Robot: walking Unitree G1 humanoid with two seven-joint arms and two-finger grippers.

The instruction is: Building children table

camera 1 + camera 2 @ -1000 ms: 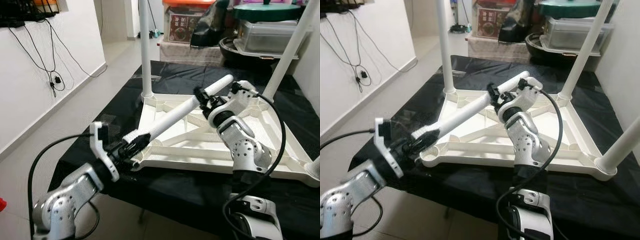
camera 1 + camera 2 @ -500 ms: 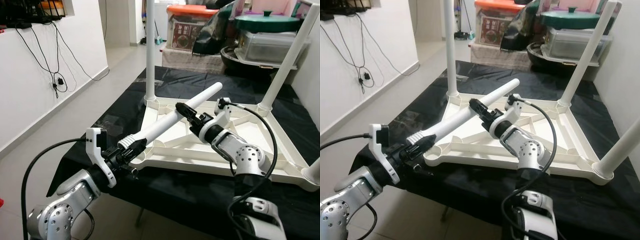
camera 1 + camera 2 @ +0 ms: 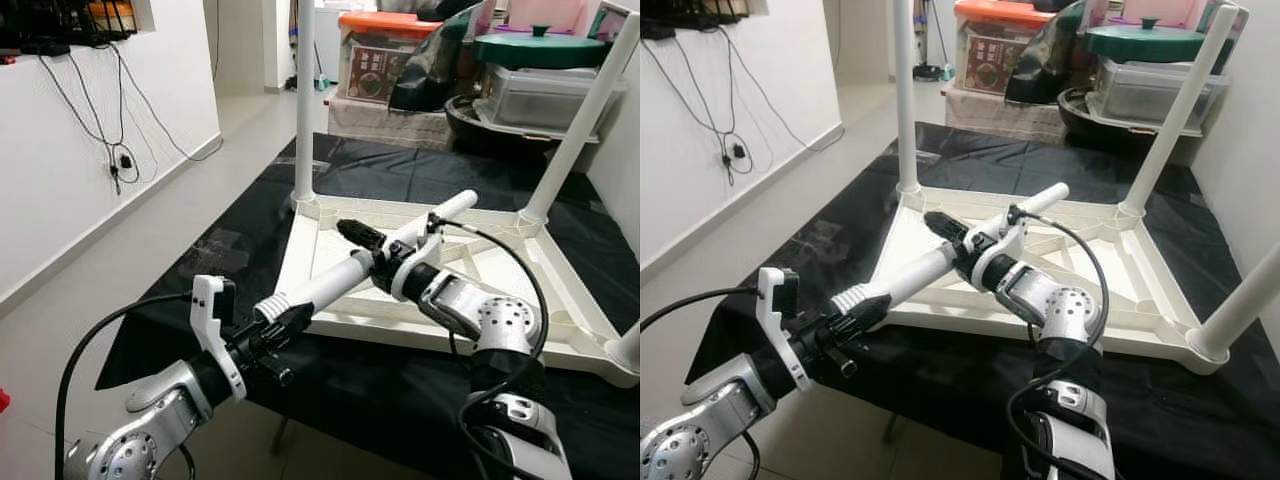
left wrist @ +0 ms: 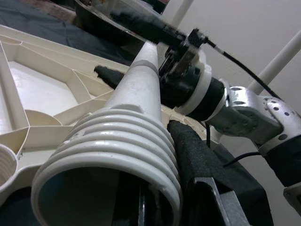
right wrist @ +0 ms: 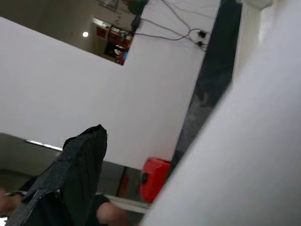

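Observation:
A white children's table (image 3: 520, 345) lies upside down on a black cloth (image 3: 230, 250). Three white legs stand screwed in: back left (image 3: 304, 100), back right (image 3: 585, 110) and front right (image 3: 628, 345). A loose white leg (image 3: 335, 280) slants from low on the left to high on the right over the table's front left corner. My left gripper (image 3: 283, 325) is shut on its ribbed threaded end (image 4: 113, 155). My right gripper (image 3: 362, 238) is open around the leg's middle, one black finger (image 5: 80, 174) pointing across it. An empty corner socket (image 4: 4, 162) sits just beside the threaded end.
Storage boxes and a pot with a green lid (image 3: 540, 45) are stacked behind the table. A white wall with hanging cables (image 3: 110, 150) runs along the left, with bare floor (image 3: 120, 270) between it and the cloth. A red object (image 5: 155, 176) lies on the floor.
The held leg has tilted flatter and come down and forward. My right gripper is now open around it, farther from the plain end, with the wrist turned. The head camera has shifted too.

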